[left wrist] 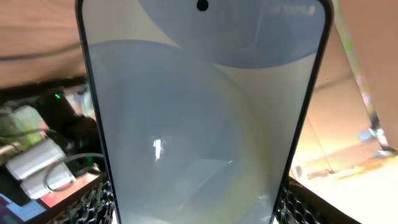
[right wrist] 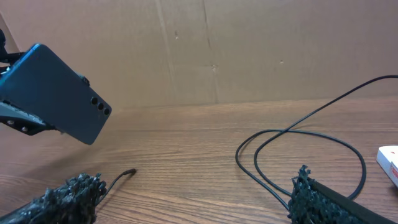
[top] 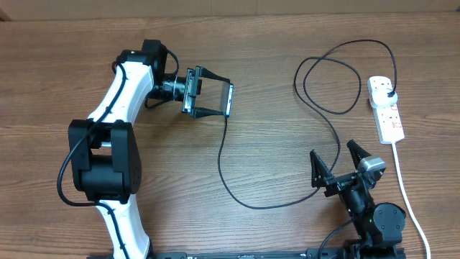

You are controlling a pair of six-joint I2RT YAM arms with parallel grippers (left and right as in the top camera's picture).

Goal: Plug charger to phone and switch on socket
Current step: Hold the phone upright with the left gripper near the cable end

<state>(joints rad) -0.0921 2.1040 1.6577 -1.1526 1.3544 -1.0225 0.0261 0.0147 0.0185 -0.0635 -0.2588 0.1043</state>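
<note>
My left gripper [top: 214,96] is shut on the phone [top: 229,99] and holds it up off the table, one finger on each long edge. In the left wrist view the phone's pale blue screen [left wrist: 199,124] fills the frame between the fingers [left wrist: 99,202]. From the right wrist I see its dark back [right wrist: 59,93]. The charger [top: 237,191] runs in a long black curve across the table to its plug [top: 389,93] in the socket [top: 387,109]. Its connector tip [right wrist: 129,171] lies loose on the wood. My right gripper [top: 333,151] stands open high over the cable, holding nothing.
The socket's white cord [top: 406,194] trails toward the front edge at the right. A loop of cable [right wrist: 298,149] lies ahead of the right gripper. A brown cardboard wall [right wrist: 249,50] closes off the back of the table.
</note>
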